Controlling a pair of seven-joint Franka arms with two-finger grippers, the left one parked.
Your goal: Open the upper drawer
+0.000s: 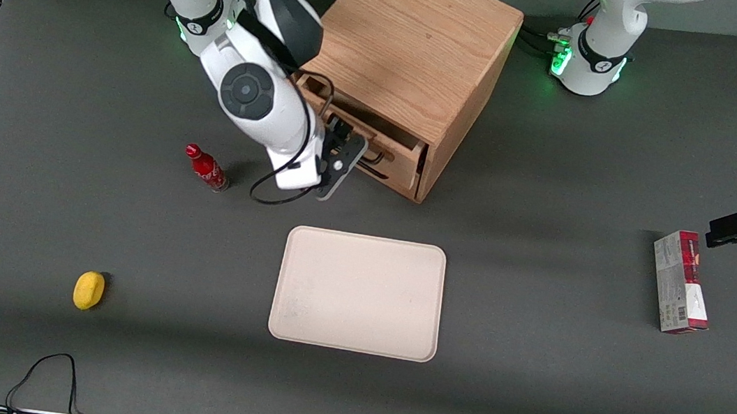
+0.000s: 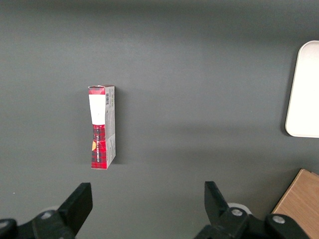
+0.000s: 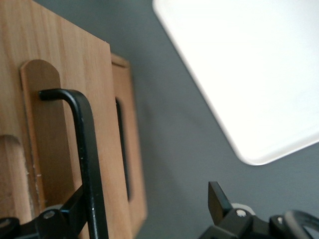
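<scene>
The upper drawer [image 1: 399,161] sits in the wooden cabinet [image 1: 416,44], in the middle of the table, farther from the front cam than the flat tray [image 1: 358,294]. From the front cam the drawer looks pulled out a little bit already. You can see its top edge and a dark gap sticking out past the cabinet's front. So the job has started but isn't finished, I think.

The gripper [image 1: 351,145] is right in front of the drawer, at its black wire handle [image 1: 378,159]. In the wrist cam the gripper [image 3: 144,199] has its two fingers spread wide apart. It's not squeezing anything. The handle [image 3: 87,149] runs just beside one finger [image 3: 75,209], prob touching it. The other finger is well apart from the handle. The handle seems to be between the two fingers.

In the wrist cam the wood front with the handle [image 3: 55,124] stands out closer than the wood panel beside it [image 3: 127,149], w/ the lower drawer's black handle on it. That fits a drawer that is partly out. I can't tell for sure from this view that it's the top one, but the front cam makes it look so.

What's left: the drawer prob needs more pulling to be really open. The fingers would need to close on the handle or hook it first.

Other stuff: a red bottle [image 1: 204,169] and a yellow thing [image 1: 89,290] toward the working arm's end, and a red-and-white box [image 1: 679,280] toward the parked arm's end.
</scene>
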